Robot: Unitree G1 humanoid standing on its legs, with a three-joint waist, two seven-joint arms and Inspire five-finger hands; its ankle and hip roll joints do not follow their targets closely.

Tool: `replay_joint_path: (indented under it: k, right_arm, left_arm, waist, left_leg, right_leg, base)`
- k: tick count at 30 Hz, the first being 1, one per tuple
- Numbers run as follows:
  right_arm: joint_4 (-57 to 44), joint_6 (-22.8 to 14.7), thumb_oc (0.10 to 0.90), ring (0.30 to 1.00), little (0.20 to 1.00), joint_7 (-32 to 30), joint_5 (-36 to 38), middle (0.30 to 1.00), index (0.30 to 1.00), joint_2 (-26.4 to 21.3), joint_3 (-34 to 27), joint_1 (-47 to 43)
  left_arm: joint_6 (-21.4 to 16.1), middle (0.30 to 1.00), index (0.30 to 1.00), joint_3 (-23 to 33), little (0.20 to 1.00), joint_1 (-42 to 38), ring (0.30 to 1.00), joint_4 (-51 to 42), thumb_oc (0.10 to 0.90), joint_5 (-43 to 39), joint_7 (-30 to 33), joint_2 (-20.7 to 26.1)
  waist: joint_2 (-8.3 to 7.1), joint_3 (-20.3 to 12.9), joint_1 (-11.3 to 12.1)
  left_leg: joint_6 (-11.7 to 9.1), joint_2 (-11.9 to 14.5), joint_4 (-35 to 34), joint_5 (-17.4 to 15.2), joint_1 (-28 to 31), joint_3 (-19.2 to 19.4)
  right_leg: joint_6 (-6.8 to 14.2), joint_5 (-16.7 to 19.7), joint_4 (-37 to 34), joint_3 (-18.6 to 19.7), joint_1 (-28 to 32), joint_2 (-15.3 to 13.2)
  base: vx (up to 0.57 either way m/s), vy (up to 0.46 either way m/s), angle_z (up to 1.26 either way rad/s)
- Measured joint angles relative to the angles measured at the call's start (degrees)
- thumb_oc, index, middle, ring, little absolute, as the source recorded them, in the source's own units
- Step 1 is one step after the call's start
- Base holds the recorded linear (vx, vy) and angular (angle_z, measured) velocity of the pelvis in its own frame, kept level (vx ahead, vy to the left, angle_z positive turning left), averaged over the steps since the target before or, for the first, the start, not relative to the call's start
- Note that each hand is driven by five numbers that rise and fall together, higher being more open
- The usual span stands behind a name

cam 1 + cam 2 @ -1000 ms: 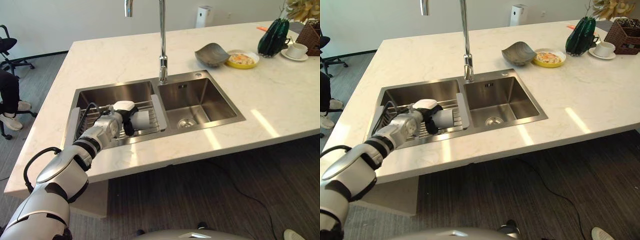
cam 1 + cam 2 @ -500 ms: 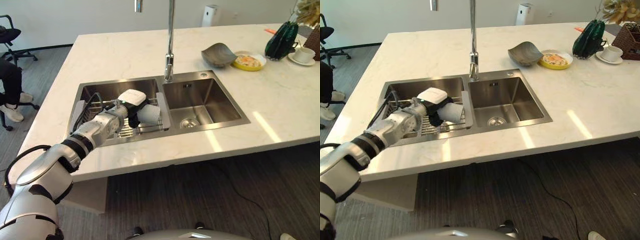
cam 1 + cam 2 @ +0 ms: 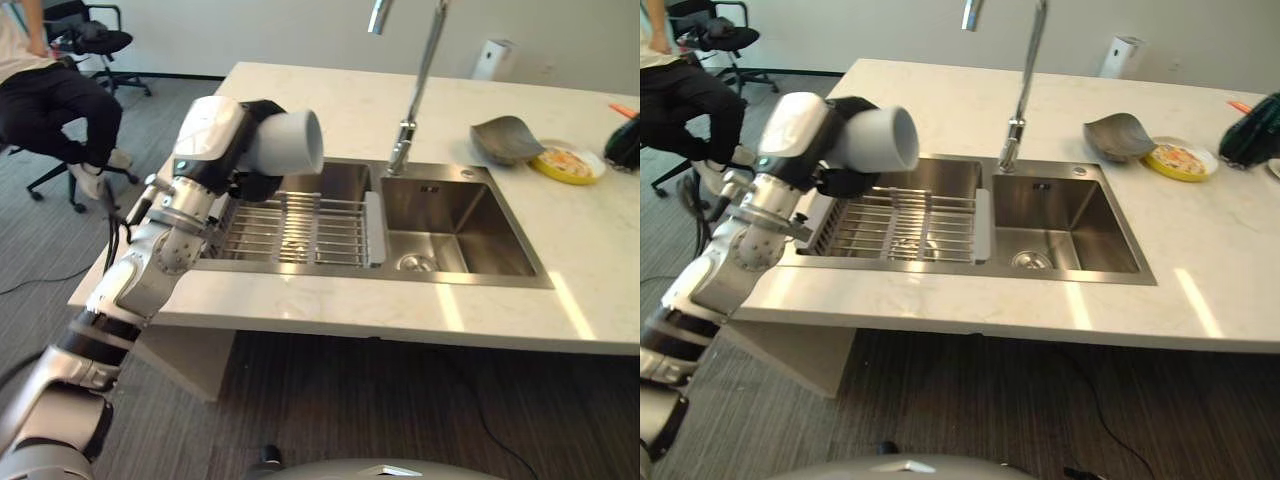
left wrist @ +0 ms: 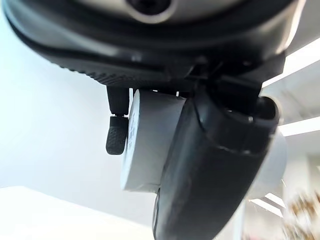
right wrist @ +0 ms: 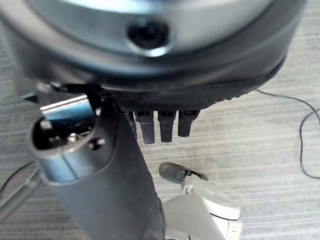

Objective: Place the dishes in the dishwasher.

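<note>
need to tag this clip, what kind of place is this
Probably an office kitchen or showroom: a marble-look island counter with a double steel sink and tall faucet, office chairs nearby. The left hand holds a white cup above the sink rack.

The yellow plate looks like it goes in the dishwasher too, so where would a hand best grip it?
Probably at the yellow plate's rim on the near, sink-facing side. It lies flat on the counter with something on it, and the grey bowl crowds its left edge, so a level pinch there looks safest.
</note>
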Motion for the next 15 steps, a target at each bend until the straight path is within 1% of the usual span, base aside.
replay_joint_path:
  k: [1, 3, 4, 5, 6, 7, 8, 9, 10, 11, 12, 13, 14, 15]
  right_arm:
    - [-0.12, 0.00, 0.800, 0.900, 0.900, 0.05, -0.02, 0.900, 0.900, 0.01, 0.36, 0.01]
    - [-0.05, 0.01, 0.800, 0.900, 0.900, 0.27, -0.06, 0.900, 0.900, 0.06, 0.81, 0.14]
    - [-0.12, 0.05, 0.800, 0.900, 0.900, 0.72, -0.13, 0.900, 0.900, 0.08, 1.15, -0.15]
    - [-0.63, 0.08, 0.800, 0.900, 0.900, 0.91, -0.24, 0.900, 0.900, 0.09, 1.27, -0.15]
    - [-0.60, 0.08, 0.800, 0.900, 0.900, 1.01, -0.27, 0.900, 0.900, 0.22, 1.27, 0.03]
    - [-0.65, 0.08, 0.800, 0.900, 0.900, 1.12, -0.46, 0.900, 0.900, 0.42, 1.29, -0.23]
    - [-0.60, 0.15, 0.800, 0.900, 0.900, 1.17, -0.51, 0.900, 0.900, 0.63, 1.32, -0.07]
    - [-0.57, 0.14, 0.800, 0.900, 0.900, 1.19, -0.50, 0.900, 0.900, 1.08, 1.72, -0.35]
    - [-1.12, 0.15, 0.800, 0.900, 0.900, 1.04, -0.38, 0.900, 0.900, 1.18, 1.62, -0.75]
    - [-2.06, -0.09, 0.800, 0.900, 0.900, 0.99, -0.06, 0.900, 0.900, 1.39, 2.79, -0.34]
    - [-2.40, -0.61, 0.800, 0.900, 0.900, 1.21, 0.07, 0.900, 0.900, 1.66, 3.41, -0.61]
    - [-2.81, -0.71, 0.800, 0.900, 0.900, 1.39, 0.06, 0.900, 0.900, 1.65, 3.98, -0.93]
    - [-2.81, -0.84, 0.800, 0.900, 0.900, 1.56, 0.09, 0.900, 0.900, 1.59, 3.92, -2.06]
    - [-2.89, -0.88, 0.800, 0.900, 0.900, 1.56, 0.11, 0.900, 0.900, 1.43, 3.97, -1.95]
  left_arm:
    - [-0.07, 0.300, 0.300, 2.03, 0.300, 1.61, 0.300, -0.18, 0.400, -0.73, 0.07, -1.09]
    - [0.11, 0.300, 0.300, 5.51, 0.300, 3.78, 0.300, -0.10, 0.400, -3.81, 0.50, -4.49]
    - [0.21, 0.300, 0.300, 7.41, 0.300, 5.63, 0.300, 0.09, 0.400, -6.05, 0.39, -4.82]
    - [-0.45, 0.300, 0.300, 10.33, 0.300, 7.66, 0.300, 0.09, 0.400, -10.17, 0.49, -7.66]
    - [-0.41, 0.300, 0.300, 11.21, 0.300, 8.41, 0.300, 0.12, 0.400, -12.34, 0.81, -8.85]
    - [-0.40, 0.300, 0.300, 11.50, 0.300, 9.31, 0.300, 0.19, 0.400, -14.93, 1.04, -8.95]
    - [-0.41, 0.300, 0.300, 11.93, 0.300, 9.49, 0.300, 0.37, 0.400, -17.11, 0.89, -10.25]
    - [-0.41, 0.300, 0.300, 12.37, 0.300, 9.70, 0.300, 0.56, 0.400, -20.23, 1.05, -11.47]
    - [-0.75, 0.300, 0.300, 12.55, 0.300, 9.95, 0.300, 0.83, 0.400, -22.21, 0.83, -13.11]
    - [-1.28, 0.300, 0.300, 12.76, 0.300, 10.13, 0.300, 1.16, 0.400, -24.00, 0.29, -13.84]
    - [-1.68, 0.300, 0.300, 12.63, 0.300, 10.96, 0.300, 1.25, 0.400, -26.81, -0.89, -13.97]
    - [-1.65, 0.300, 0.300, 12.91, 0.300, 11.97, 0.300, 1.35, 0.400, -28.18, -1.06, -13.90]
    - [-1.64, 0.300, 0.300, 13.21, 0.300, 13.08, 0.300, 1.36, 0.400, -29.60, -1.16, -14.06]
    - [-1.68, 0.300, 0.300, 13.42, 0.300, 14.16, 0.300, 1.36, 0.400, -30.63, -1.38, -14.46]
  waist:
    - [-0.23, -0.03, 0.34]
    - [-1.04, 0.30, 1.07]
    - [-1.81, 0.22, 2.32]
    - [-2.08, 0.44, 2.31]
    - [-2.29, 0.42, 2.34]
    - [-2.77, 0.58, 3.40]
    - [-2.94, 0.92, 4.05]
    - [-3.13, 1.39, 4.84]
    - [-1.94, 2.15, 5.26]
    - [-1.34, 2.12, 4.44]
    - [-1.39, 2.22, 4.93]
    - [-1.76, 2.25, 4.71]
    - [-2.02, 2.46, 5.94]
    - [-2.06, 2.41, 5.73]
  left_leg:
    - [-0.07, -0.22, 0.00, -0.27, -0.30, -0.40]
    - [0.42, -1.09, 0.02, -0.20, -0.88, -1.66]
    - [1.03, -1.67, 0.01, 0.01, -1.72, -2.64]
    - [1.50, -1.79, 0.00, -0.28, -2.19, -3.77]
    - [1.74, -1.88, 0.04, -0.17, -2.03, -4.35]
    - [2.22, -2.01, 0.09, 0.15, -2.31, -5.25]
    - [2.53, -1.96, 0.06, 0.23, -2.65, -6.27]
    - [3.75, -1.88, 0.30, 1.23, -3.04, -8.88]
    - [3.88, -1.46, 0.43, 1.64, -3.44, -11.21]
    - [3.67, -0.27, 0.62, 1.93, -4.68, -13.92]
    - [3.13, -0.33, 0.51, 2.91, -6.25, -17.37]
    - [2.81, -1.08, 0.52, 3.01, -7.34, -18.61]
    - [3.16, -2.33, 0.44, 3.96, -8.19, -20.18]
    - [2.72, -3.08, 0.50, 4.30, -8.75, -21.28]
  right_leg:
    - [0.18, -0.21, 0.52, -0.40, -0.09, -0.26]
    - [0.44, -1.07, 2.22, -1.25, -0.54, -1.35]
    - [0.75, -1.46, 4.01, -1.66, -1.32, -2.04]
    - [0.77, -1.65, 6.56, -1.78, -1.98, -2.55]
    - [0.75, -1.77, 7.68, -1.50, -2.32, -2.90]
    - [0.81, -1.81, 8.84, -1.19, -2.45, -2.99]
    - [0.81, -1.83, 10.16, -0.92, -2.62, -3.06]
    - [0.75, -1.91, 13.40, 1.30, -3.45, -2.99]
    - [1.28, -5.68, 17.02, 4.96, -4.92, -0.94]
    - [1.22, -8.44, 17.63, 10.35, -5.59, 3.00]
    - [0.25, -11.40, 17.13, 13.38, -6.72, 7.45]
    - [-0.90, -11.66, 15.29, 15.40, -7.41, 9.67]
    - [-3.79, -12.69, 12.81, 15.56, -7.21, 11.54]
    - [-7.90, -12.33, 11.09, 16.61, -6.73, 11.97]
  base:
    - [-0.03, 0.054, 0.29]
    - [-0.06, 0.058, 0.36]
    - [-0.08, 0.055, 0.48]
    - [-0.04, 0.009, 0.50]
    - [-0.05, 0.005, 0.44]
    - [-0.03, 0.000, 0.44]
    - [-0.06, 0.026, 0.74]
    - [-0.09, 0.033, 0.86]
    - [-0.10, 0.026, 1.21]
    - [-0.07, -0.011, 1.36]
    - [0.00, -0.055, 1.51]
    - [0.02, -0.055, 1.29]
    - [-0.01, -0.126, 0.95]
    - [-0.03, -0.100, 1.05]
